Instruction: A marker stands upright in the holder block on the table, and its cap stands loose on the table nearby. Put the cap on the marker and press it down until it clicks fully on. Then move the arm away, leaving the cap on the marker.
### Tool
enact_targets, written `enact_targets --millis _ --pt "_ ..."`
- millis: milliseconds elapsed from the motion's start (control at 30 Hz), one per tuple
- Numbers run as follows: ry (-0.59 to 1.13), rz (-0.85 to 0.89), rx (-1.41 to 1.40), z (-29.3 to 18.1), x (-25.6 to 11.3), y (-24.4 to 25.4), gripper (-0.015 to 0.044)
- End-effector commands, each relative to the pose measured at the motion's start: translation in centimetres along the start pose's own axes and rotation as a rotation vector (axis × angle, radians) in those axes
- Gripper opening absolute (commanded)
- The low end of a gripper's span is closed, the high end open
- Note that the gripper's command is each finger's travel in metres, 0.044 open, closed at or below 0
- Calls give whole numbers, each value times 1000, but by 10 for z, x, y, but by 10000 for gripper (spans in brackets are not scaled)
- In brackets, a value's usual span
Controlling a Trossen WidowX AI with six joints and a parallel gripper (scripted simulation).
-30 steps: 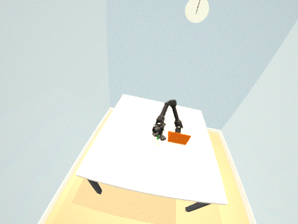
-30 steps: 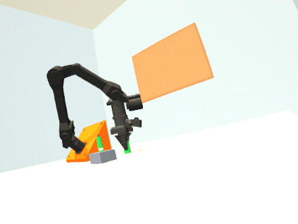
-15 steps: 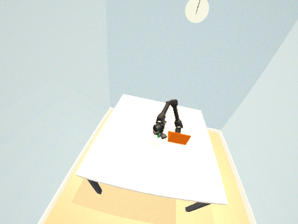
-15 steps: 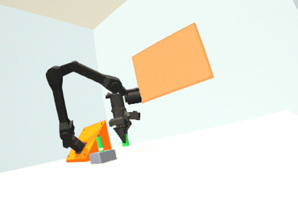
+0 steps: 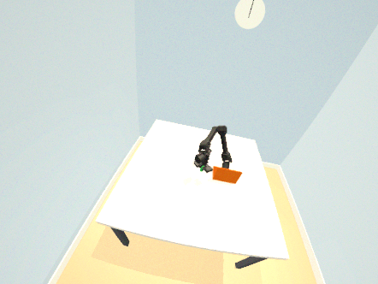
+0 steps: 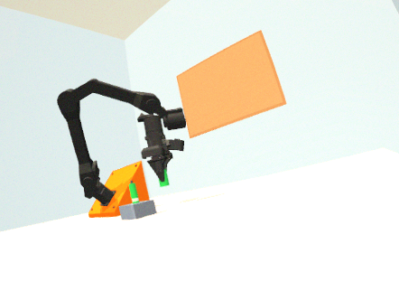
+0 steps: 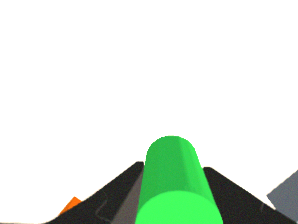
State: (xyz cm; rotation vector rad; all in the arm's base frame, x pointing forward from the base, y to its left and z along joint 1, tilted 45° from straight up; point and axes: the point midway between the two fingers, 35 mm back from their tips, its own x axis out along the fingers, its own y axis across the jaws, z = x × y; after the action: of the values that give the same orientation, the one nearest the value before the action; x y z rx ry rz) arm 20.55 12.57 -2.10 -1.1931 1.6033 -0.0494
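Note:
The green cap [image 5: 202,168] [image 6: 164,182] [image 7: 175,175] is roughly upright between the fingertips, clear of the table. My gripper [image 5: 203,167] [image 6: 162,177] [image 7: 172,169] is shut on it. The green marker [image 6: 133,191] stands upright with its dark tip up in the grey holder block [image 6: 137,210] [image 7: 288,196]. In the exterior view the gripper is to the right of the marker, with the cap about level with the marker's tip or slightly above it. The marker is not in the wrist view, and I cannot make it out in the top view.
The orange wedge stand [image 6: 134,181] is at the arm's base, behind the holder block in the exterior view. A large orange panel [image 6: 231,85] shows at the upper right there. An orange surface [image 5: 227,174] is beside the arm's base in the top view. The table [image 5: 188,210] is white.

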Motion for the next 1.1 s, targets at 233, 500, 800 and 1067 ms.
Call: enact_targets --millis 233,500,800,1067 --pt "-15 5 5 -7 -20 -45 0" --pt "-18 7 6 -19 -30 -77 0" --pt "-13 1 6 -38 -42 -113 0" --pt "-4 -6 6 -57 -51 -140 0"
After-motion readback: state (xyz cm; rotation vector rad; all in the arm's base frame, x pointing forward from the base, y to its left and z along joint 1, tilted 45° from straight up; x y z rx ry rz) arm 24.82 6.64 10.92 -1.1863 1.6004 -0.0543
